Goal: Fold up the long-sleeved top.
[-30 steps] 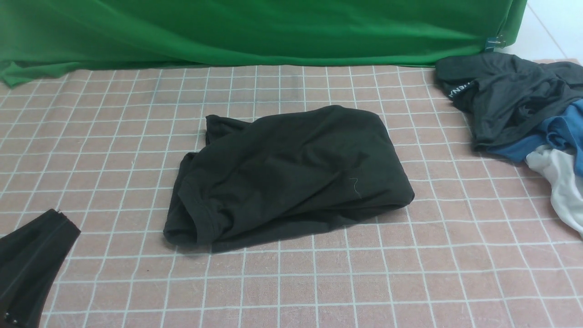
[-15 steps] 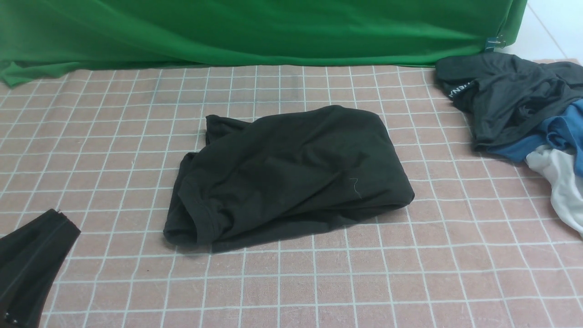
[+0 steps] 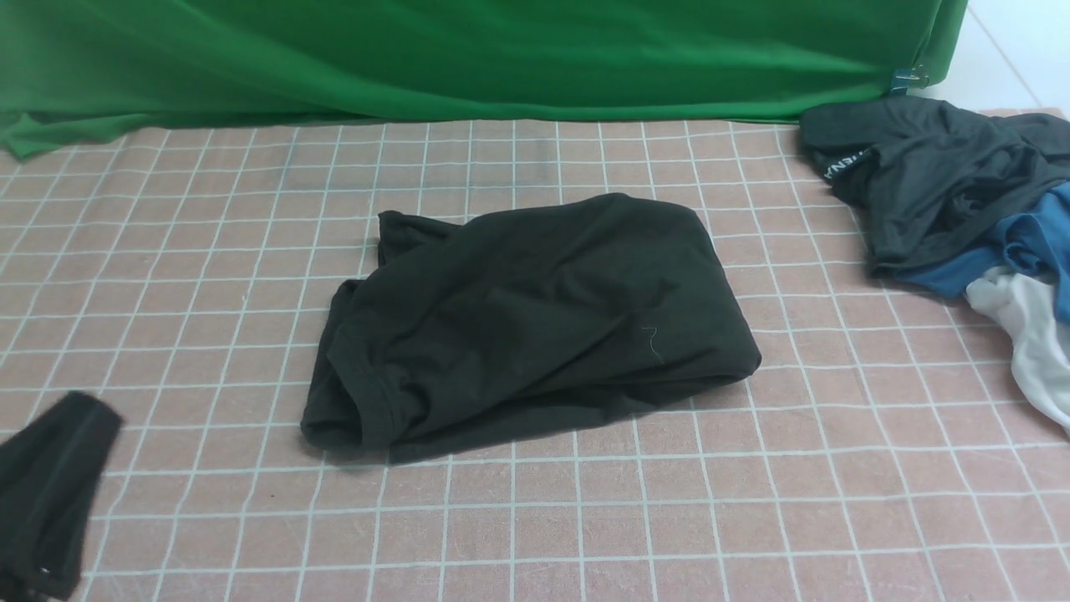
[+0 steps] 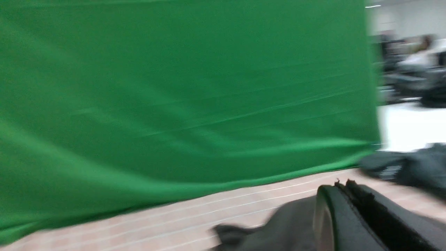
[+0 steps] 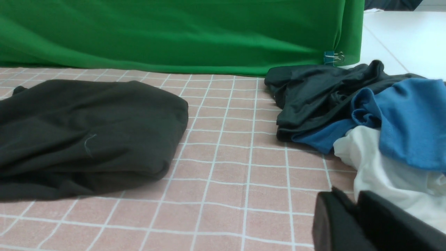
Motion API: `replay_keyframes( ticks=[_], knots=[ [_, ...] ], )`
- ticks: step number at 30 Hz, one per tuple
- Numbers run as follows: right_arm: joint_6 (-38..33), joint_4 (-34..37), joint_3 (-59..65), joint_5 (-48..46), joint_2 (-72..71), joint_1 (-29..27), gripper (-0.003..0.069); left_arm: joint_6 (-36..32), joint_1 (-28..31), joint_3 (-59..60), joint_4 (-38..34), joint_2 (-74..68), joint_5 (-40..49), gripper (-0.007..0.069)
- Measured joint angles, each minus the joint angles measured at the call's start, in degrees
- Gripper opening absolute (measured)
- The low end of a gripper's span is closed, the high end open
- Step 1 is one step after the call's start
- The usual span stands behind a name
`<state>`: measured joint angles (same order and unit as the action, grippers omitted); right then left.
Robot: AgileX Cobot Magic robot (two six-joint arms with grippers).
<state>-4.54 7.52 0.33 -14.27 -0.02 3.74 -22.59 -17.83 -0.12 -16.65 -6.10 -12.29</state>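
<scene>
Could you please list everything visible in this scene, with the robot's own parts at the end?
long-sleeved top: one, black, folded into a bundle at the middle of the cloth.
dark grey garment: one, white-lettered band, crumpled at the far right.
blue shirt: one, blue, partly under the dark grey garment.
white garment: one, white, at the near end of that pile.
checked tablecloth: one, pink with white grid lines, covering the table.
green backdrop: one, green, hanging along the far edge.
binder clip: one, blue, at the backdrop's right corner.
left pincer: one, black, shut, near left corner.
right pincer: one, black, beside the white garment.
</scene>
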Motion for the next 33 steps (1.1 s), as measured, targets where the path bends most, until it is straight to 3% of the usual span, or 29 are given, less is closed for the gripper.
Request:
replay_keyframes(
  ticks=[6,10,17,33],
  knots=[
    [0.0,0.0,0.0,0.0,0.0,0.0,0.0138,1.5,14.5,0.5,0.0,0.0,11.4,0.0019],
    [0.0,0.0,0.0,0.0,0.0,0.0,0.0146,1.8,19.2,0.5,0.2,0.0,19.8,0.0019],
    [0.0,0.0,0.0,0.0,0.0,0.0,0.0148,1.9,20.6,0.5,0.7,4.5,25.0,0.0019],
    [0.0,0.0,0.0,0.1,-0.1,0.0,0.0187,2.6,20.6,0.5,2.2,6.2,25.4,0.0019]
  ],
)
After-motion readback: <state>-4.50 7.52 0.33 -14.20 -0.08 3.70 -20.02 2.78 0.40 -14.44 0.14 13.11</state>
